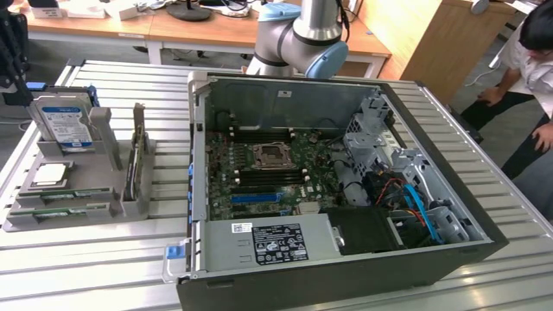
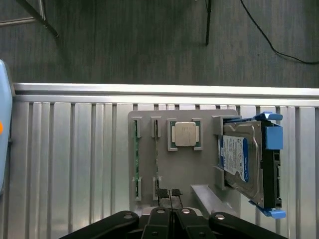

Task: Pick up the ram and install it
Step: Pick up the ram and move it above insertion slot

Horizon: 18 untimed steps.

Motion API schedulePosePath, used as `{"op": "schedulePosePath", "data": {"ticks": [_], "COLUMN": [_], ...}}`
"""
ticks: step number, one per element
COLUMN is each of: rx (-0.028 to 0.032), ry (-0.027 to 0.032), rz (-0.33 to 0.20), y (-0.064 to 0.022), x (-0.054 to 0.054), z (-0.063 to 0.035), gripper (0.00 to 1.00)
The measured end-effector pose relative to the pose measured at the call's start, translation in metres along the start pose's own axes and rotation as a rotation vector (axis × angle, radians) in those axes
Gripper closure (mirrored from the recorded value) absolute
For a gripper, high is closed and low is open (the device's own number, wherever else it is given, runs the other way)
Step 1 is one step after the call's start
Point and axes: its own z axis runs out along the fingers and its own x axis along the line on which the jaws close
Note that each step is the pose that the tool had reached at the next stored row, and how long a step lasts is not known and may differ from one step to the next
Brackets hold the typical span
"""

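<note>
In the exterior view, my arm (image 1: 302,32) rose behind the open computer case (image 1: 346,259). I judged the chief risk was choosing wrongly. The ram (image 1: 65,193) sat on edge in the grey holder (image 1: 129,207) on the desk (image 1: 95,265), just beside a near-identical second stick (image 1: 61,211). It looked long, thin and green, with a pale sticker. A person (image 1: 535,97) sat near the desk, and a wide swing could have met them.

In the wrist view, my jaws (image 2: 169,193) were fully closed and held nothing. They were well apart from the ram (image 2: 157,159), which lay beyond them, between the second stick (image 2: 135,149) and the silver processor (image 2: 185,134). Descending with closed jaws would have struck its thin top edge instead of straddling it. Here it showed as a narrow green line.
</note>
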Motion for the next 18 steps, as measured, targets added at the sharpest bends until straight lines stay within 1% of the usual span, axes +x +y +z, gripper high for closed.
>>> {"op": "schedulePosePath", "data": {"ticks": [5,9,13,16,18], "rx": [0.0006,0.0072,0.0102,0.0152,0.0157], "ry": [-0.0001,-0.0003,-0.0003,-0.0006,-0.0006], "rz": [0.0,0.0,-0.001,-0.004,-0.005], "y": [0.0,-0.0001,0.0,0.0,-0.0001], "x": [0.0,0.0,0.0,0.0,0.0], "z": [0.0,0.0003,0.0005,0.0007,0.0007], "gripper": [0.89,0.89,0.89,0.89,0.89]}}
